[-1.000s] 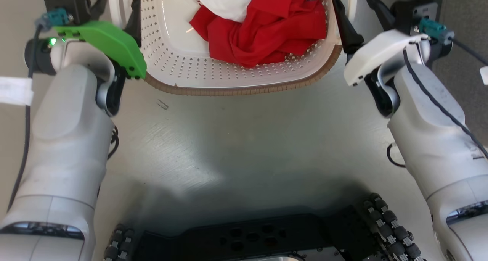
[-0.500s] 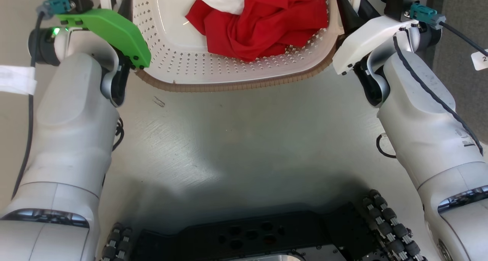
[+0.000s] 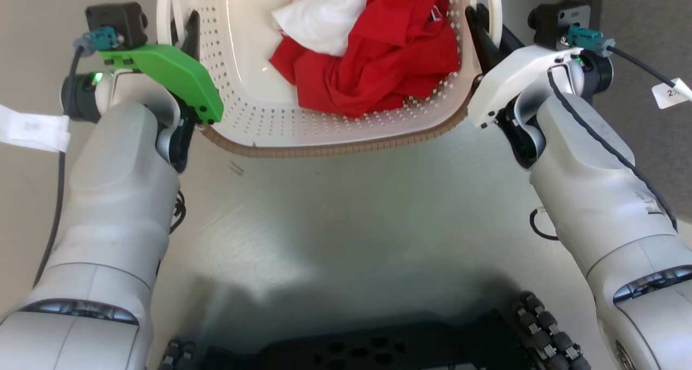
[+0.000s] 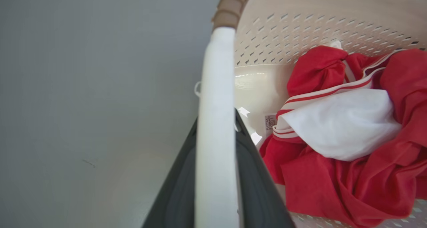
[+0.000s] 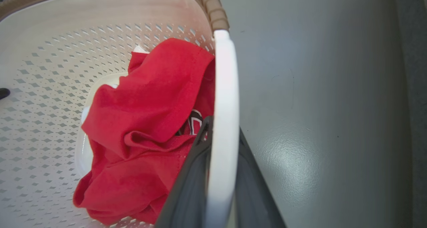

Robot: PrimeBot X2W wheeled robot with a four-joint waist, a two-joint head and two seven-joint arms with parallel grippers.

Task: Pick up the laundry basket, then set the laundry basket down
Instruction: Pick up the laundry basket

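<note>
Both arms have closed in over the last second. The fingers that stood spread beside the basket [image 3: 324, 149] now sit on its handles. The left gripper [image 4: 216, 119] is pinched on the left handle [image 4: 215, 71], one dark finger on each side of the white bar. The right gripper [image 5: 222, 134] is pinched on the right handle [image 5: 226, 81] the same way. The basket sits ahead of the robot between the two wrists, with red and white clothes [image 3: 378, 61] heaped toward its right side. I can't tell whether it has left the floor [image 3: 346, 213] yet.

The grip looks thin: smooth fingers on a narrow, slick bar. If one arm rises faster than the other, the basket could tilt, the clothes slide and a handle slip out. The off-centre load would likely pull harder on the right side.
</note>
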